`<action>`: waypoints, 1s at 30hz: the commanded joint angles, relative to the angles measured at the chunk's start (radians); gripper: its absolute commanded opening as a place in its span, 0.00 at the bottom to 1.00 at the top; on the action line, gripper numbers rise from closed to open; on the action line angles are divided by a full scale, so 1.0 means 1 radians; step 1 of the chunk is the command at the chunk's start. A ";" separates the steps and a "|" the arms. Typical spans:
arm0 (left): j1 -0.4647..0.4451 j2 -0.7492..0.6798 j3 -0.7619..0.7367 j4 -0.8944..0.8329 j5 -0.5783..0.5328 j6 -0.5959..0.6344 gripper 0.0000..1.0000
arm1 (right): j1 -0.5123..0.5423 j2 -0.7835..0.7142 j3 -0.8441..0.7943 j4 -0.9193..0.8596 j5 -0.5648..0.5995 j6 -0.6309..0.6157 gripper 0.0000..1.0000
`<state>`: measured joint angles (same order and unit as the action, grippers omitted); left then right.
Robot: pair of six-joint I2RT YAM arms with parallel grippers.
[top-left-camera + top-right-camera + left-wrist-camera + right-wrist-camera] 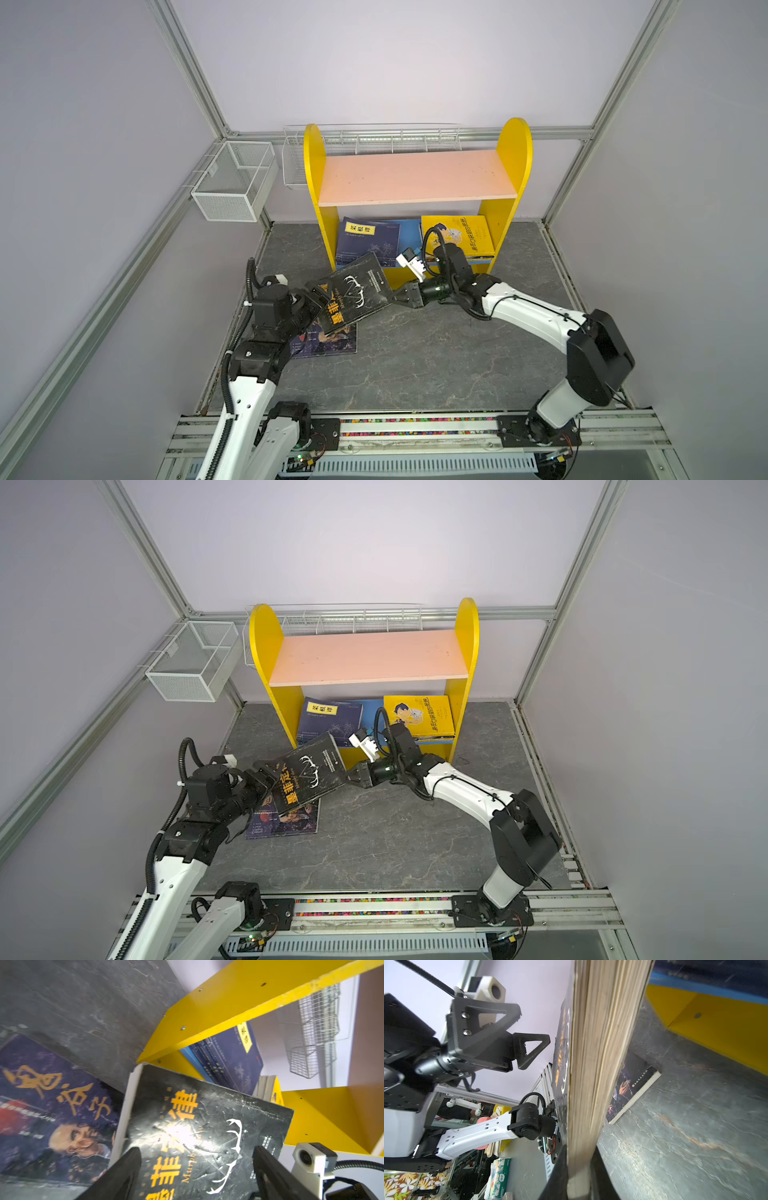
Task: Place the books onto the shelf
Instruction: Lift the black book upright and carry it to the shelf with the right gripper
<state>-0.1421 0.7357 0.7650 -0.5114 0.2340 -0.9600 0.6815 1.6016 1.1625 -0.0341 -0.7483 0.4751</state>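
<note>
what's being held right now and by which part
The right end effector clamps the black paperback with white antlers by its page edge, near a corner. The left end effector stands open, gripping nothing.

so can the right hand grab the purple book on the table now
Probably not: the right hand is shut on the black book, which hangs over part of the purple book.
</note>
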 commanded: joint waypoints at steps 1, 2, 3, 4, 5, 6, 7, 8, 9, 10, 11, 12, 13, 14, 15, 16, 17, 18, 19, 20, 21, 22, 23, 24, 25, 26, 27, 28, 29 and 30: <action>0.003 0.025 0.005 0.111 0.141 -0.034 0.85 | -0.057 -0.109 -0.026 0.036 -0.051 -0.005 0.07; 0.003 0.042 -0.004 0.153 0.173 -0.045 0.85 | -0.081 -0.132 -0.034 0.029 -0.056 -0.006 0.07; 0.003 0.047 -0.015 0.198 0.200 -0.059 0.86 | -0.103 -0.153 -0.039 0.024 -0.060 -0.004 0.07; 0.003 0.051 -0.034 0.260 0.242 -0.078 0.86 | -0.126 -0.169 -0.045 0.023 -0.064 0.001 0.07; 0.003 0.057 -0.055 0.320 0.280 -0.100 0.87 | -0.150 -0.187 -0.050 0.024 -0.075 0.007 0.07; 0.003 0.063 -0.074 0.367 0.306 -0.115 0.88 | -0.169 -0.197 -0.055 0.026 -0.084 0.014 0.07; 0.003 0.070 -0.101 0.438 0.338 -0.166 0.90 | -0.188 -0.208 -0.059 0.031 -0.098 0.022 0.07; 0.002 0.079 -0.129 0.511 0.359 -0.204 0.91 | -0.204 -0.216 -0.061 0.036 -0.108 0.031 0.07; 0.003 0.084 -0.148 0.572 0.373 -0.238 0.91 | -0.215 -0.223 -0.065 0.044 -0.116 0.040 0.07; 0.002 0.090 -0.173 0.635 0.384 -0.273 0.91 | -0.226 -0.230 -0.071 0.063 -0.125 0.058 0.07; 0.001 0.096 -0.190 0.681 0.388 -0.295 0.91 | -0.232 -0.237 -0.081 0.090 -0.133 0.080 0.07; 0.000 0.098 -0.196 0.704 0.391 -0.302 0.91 | -0.236 -0.243 -0.089 0.114 -0.135 0.098 0.07; -0.003 0.101 -0.194 0.714 0.393 -0.303 0.90 | -0.237 -0.248 -0.095 0.132 -0.137 0.112 0.07; -0.008 0.102 -0.189 0.722 0.395 -0.300 0.89 | -0.237 -0.250 -0.100 0.147 -0.139 0.126 0.07; -0.012 0.104 -0.184 0.731 0.395 -0.299 0.88 | -0.237 -0.250 -0.102 0.157 -0.141 0.137 0.07; -0.021 0.108 -0.179 0.743 0.395 -0.298 0.85 | -0.240 -0.250 -0.105 0.176 -0.142 0.150 0.07; -0.029 0.116 -0.171 0.746 0.397 -0.294 0.83 | -0.238 -0.249 -0.108 0.191 -0.147 0.167 0.07; -0.038 0.125 -0.163 0.745 0.399 -0.288 0.80 | -0.238 -0.248 -0.108 0.204 -0.147 0.178 0.07; -0.052 0.138 -0.156 0.743 0.400 -0.281 0.77 | -0.239 -0.244 -0.110 0.219 -0.148 0.189 0.07; -0.067 0.146 -0.152 0.743 0.393 -0.275 0.75 | -0.241 -0.240 -0.110 0.238 -0.149 0.204 0.07; -0.080 0.152 -0.150 0.744 0.385 -0.272 0.74 | -0.242 -0.236 -0.110 0.255 -0.151 0.218 0.07; -0.095 0.159 -0.151 0.745 0.377 -0.269 0.73 | -0.243 -0.232 -0.110 0.278 -0.155 0.238 0.07; -0.106 0.164 -0.154 0.752 0.374 -0.269 0.71 | -0.244 -0.226 -0.112 0.304 -0.157 0.258 0.07; -0.112 0.166 -0.156 0.755 0.372 -0.270 0.69 | -0.246 -0.223 -0.114 0.325 -0.158 0.273 0.07; -0.114 0.164 -0.160 0.755 0.368 -0.271 0.67 | -0.248 -0.222 -0.116 0.346 -0.159 0.289 0.07; -0.114 0.161 -0.166 0.758 0.363 -0.272 0.64 | -0.250 -0.220 -0.117 0.365 -0.161 0.301 0.07; -0.116 0.155 -0.169 0.759 0.359 -0.272 0.63 | -0.251 -0.220 -0.119 0.376 -0.161 0.309 0.07; -0.114 0.151 -0.173 0.757 0.356 -0.272 0.62 | -0.252 -0.220 -0.118 0.379 -0.160 0.310 0.07; -0.115 0.147 -0.174 0.756 0.355 -0.272 0.62 | -0.255 -0.221 -0.118 0.379 -0.159 0.312 0.07; -0.115 0.143 -0.176 0.750 0.354 -0.271 0.62 | -0.257 -0.220 -0.116 0.378 -0.157 0.312 0.07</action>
<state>-0.2382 0.8967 0.5869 0.1986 0.5568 -1.2198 0.4194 1.3880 1.0500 0.2001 -0.8547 0.7464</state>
